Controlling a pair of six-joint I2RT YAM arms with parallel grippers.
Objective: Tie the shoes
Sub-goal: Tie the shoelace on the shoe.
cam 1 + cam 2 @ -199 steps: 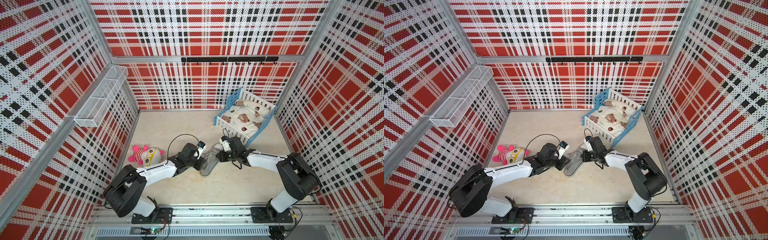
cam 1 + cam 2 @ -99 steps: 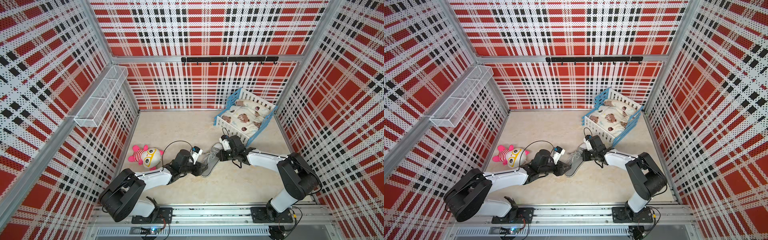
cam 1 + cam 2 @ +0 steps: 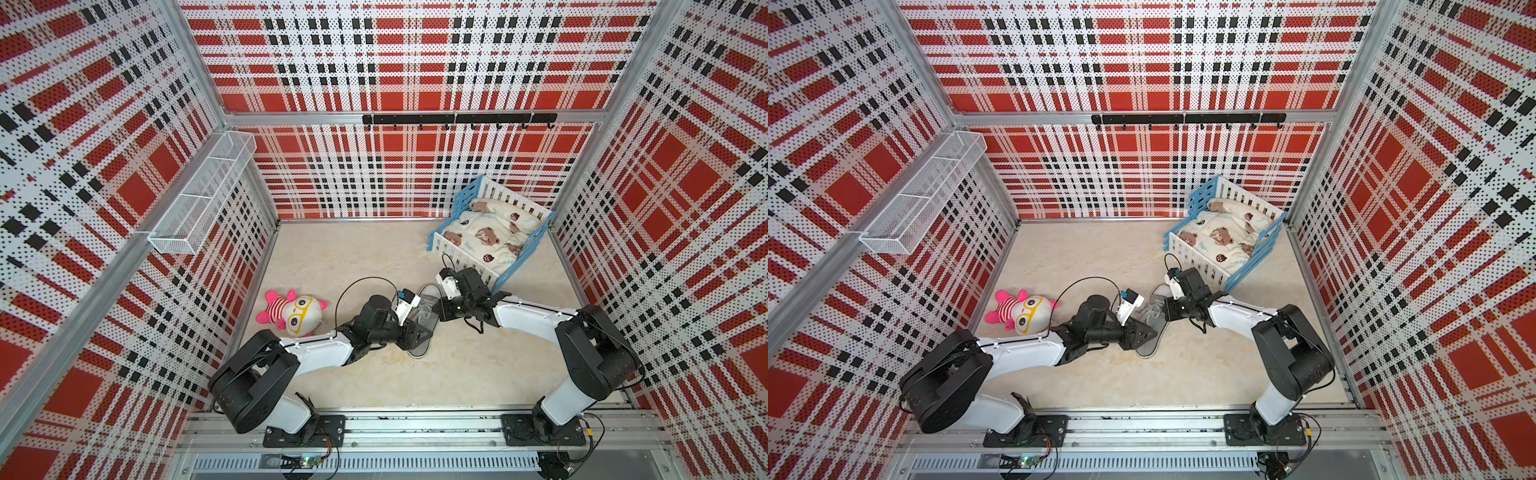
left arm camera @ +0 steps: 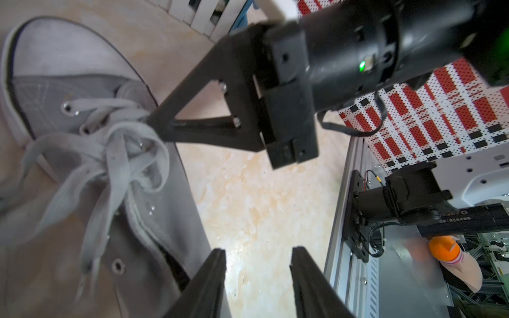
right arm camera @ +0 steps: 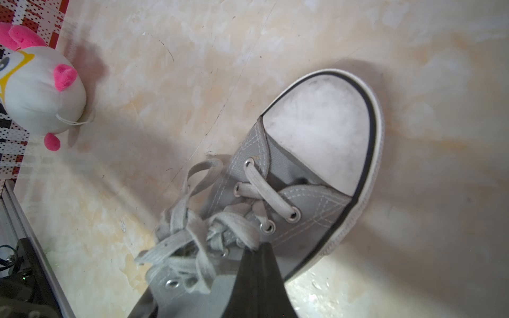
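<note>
Red plaid perforated walls [image 3: 415, 62] enclose a beige marbled table [image 3: 374, 257]. Both arms stretch low, converging. The right end effector [image 5: 257, 252] pinches the pale grey laces [image 5: 192, 236] of the grey canvas sneaker [image 5: 316, 132] beneath it; the left end effector [image 4: 258, 252] gapes empty at its heel end.

We are looking down on a pale, marbled beige bench [image 3: 353, 257]. A grey sneaker [image 5: 316, 132] is resting sole-down near its middle, its pale laces [image 5: 176, 242] bunching loosely over the tongue, while a pink-and-white plush toy [image 3: 295, 313] is lying close to the left edge. A blue-and-white toy crib [image 3: 461, 255] is standing in the far right corner, well apart from the toy.
</note>
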